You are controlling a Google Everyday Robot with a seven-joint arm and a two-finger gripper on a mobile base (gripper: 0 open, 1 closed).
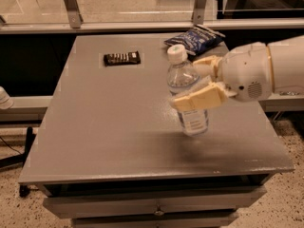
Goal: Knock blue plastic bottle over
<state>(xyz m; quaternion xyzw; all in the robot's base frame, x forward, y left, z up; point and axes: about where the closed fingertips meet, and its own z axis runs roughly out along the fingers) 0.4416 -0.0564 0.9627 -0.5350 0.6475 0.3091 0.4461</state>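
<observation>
The claw point(185, 82), reaching in from 3 o'clock, is clamped across the blue plastic bottle point(194, 120) right of centre above the bench point(109, 127). The bottle's long axis leans, with its cap toward 11 o'clock and its base low.

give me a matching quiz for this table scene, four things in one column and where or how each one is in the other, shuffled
1 blue plastic bottle
2 gripper
3 snack bag
4 black flat object

A back right corner of the table
B tilted, cap leaning left
C lying flat near the table's back, left of the bottle
D jaws closed on the bottle's middle

Pairs: 1-B, 2-D, 3-A, 4-C
</observation>
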